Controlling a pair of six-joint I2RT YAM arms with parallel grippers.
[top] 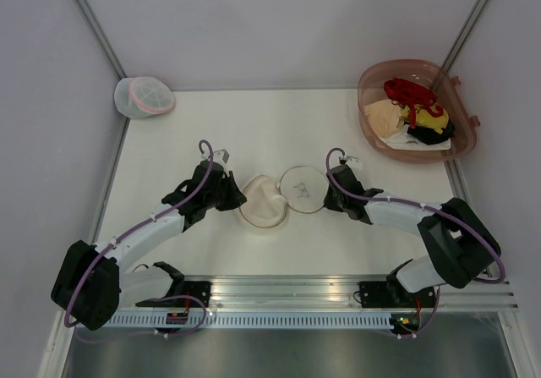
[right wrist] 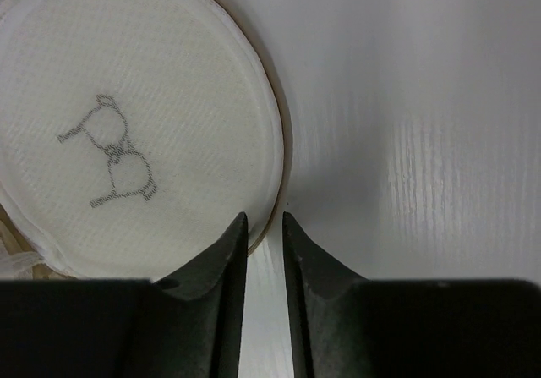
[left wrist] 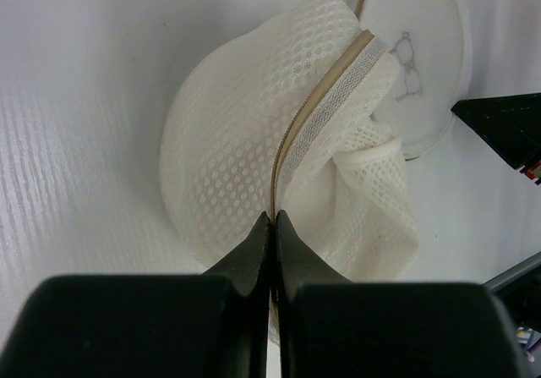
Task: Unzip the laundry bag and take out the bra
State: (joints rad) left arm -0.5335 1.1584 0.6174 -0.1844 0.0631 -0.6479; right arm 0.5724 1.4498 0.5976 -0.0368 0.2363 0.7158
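Grey walls (top: 254,23) box in a white table (top: 194,133), and the main risk here is two arms working on one soft thing. The bag (top: 264,202) lies open at mid-table like a clamshell, with its mesh dome on the left and its flat half, bearing the print (right wrist: 110,154), on the right. The basket (top: 370,86) sits at the far right corner, well apart from the bag. The bra (top: 410,92) lies in it on top of other garments. No red shows in the bag, so the bra looks to be out already. A spare bag (top: 144,97) with a pink band rests at the far left corner.

The left gripper (left wrist: 272,217) is pinched tight on the dome's zip (left wrist: 334,99) edge. The right gripper (right wrist: 264,221) has its jaws narrowly apart, with the flat half's rim running into the gap. I cannot tell whether it clamps the rim or only straddles it.

If the arms draw apart, the join between the halves could strain, or the mesh could tear at the left pinch. If the right hold is loose, the rim may slip free and the flat half flop shut. If the left arm lifts without letting go, the whole bag drags along the table. On release, the mesh could snag on a fingertip and trail after it.
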